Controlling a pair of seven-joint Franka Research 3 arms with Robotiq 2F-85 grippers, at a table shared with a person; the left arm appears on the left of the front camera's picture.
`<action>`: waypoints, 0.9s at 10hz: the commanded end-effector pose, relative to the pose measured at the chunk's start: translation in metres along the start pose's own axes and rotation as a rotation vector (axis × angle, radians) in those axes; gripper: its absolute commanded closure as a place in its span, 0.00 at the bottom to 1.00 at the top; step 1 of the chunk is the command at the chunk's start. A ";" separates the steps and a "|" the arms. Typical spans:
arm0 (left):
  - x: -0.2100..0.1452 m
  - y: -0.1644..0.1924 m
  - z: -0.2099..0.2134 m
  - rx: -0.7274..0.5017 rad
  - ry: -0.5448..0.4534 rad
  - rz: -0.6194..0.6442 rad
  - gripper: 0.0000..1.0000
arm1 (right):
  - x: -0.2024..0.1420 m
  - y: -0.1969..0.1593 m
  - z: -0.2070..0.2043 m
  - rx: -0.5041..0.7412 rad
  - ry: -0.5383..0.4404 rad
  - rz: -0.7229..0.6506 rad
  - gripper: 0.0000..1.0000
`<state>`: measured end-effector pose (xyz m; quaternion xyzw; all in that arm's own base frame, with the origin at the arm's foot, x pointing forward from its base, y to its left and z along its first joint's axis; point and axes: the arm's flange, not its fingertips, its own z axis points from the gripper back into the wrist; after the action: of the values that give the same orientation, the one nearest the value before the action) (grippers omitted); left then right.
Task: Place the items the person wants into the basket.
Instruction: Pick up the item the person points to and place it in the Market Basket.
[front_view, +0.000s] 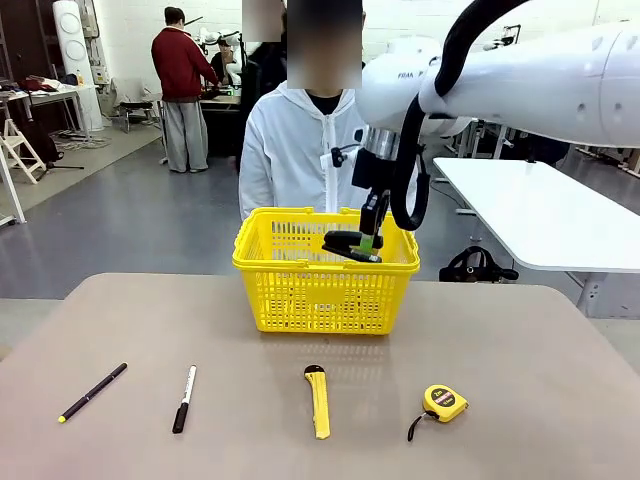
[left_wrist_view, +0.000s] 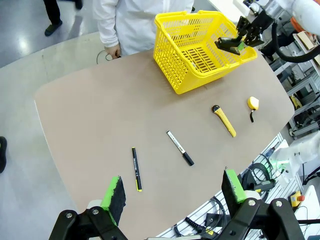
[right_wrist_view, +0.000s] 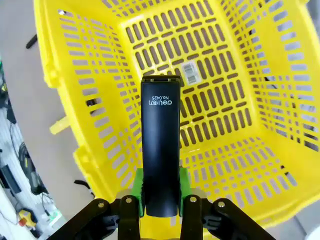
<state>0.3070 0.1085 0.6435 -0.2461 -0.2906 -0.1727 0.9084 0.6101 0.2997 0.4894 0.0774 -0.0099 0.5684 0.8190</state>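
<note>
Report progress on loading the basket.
Done: nothing visible inside the basket yet. In hand: the right gripper holds a black object above the basket's opening. Remaining: the pen, marker, utility knife and tape measure lie on the table; the left gripper is open.

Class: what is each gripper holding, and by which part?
The right gripper clamps a black stapler by one end above the basket; left gripper holds nothing.

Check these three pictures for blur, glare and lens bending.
Front view: even light, only faint shadows by the knife, the right arm close to the lens very bright. Left wrist view: sharp, but the table edge bows. Right wrist view: stapler and basket crisp, print legible.
</note>
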 end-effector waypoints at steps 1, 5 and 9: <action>0.000 0.000 0.001 -0.009 -0.002 -0.002 0.00 | 0.008 -0.006 0.002 0.053 -0.031 0.026 0.76; 0.000 0.000 0.001 -0.009 -0.002 -0.002 0.00 | 0.010 -0.012 -0.010 0.073 -0.043 0.029 0.76; 0.000 0.000 0.001 -0.009 -0.002 -0.002 0.00 | 0.013 -0.011 -0.010 0.075 -0.049 0.032 0.07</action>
<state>0.3070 0.1085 0.6435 -0.2461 -0.2906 -0.1727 0.9084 0.6201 0.3092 0.4757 0.1064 -0.0100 0.5723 0.8130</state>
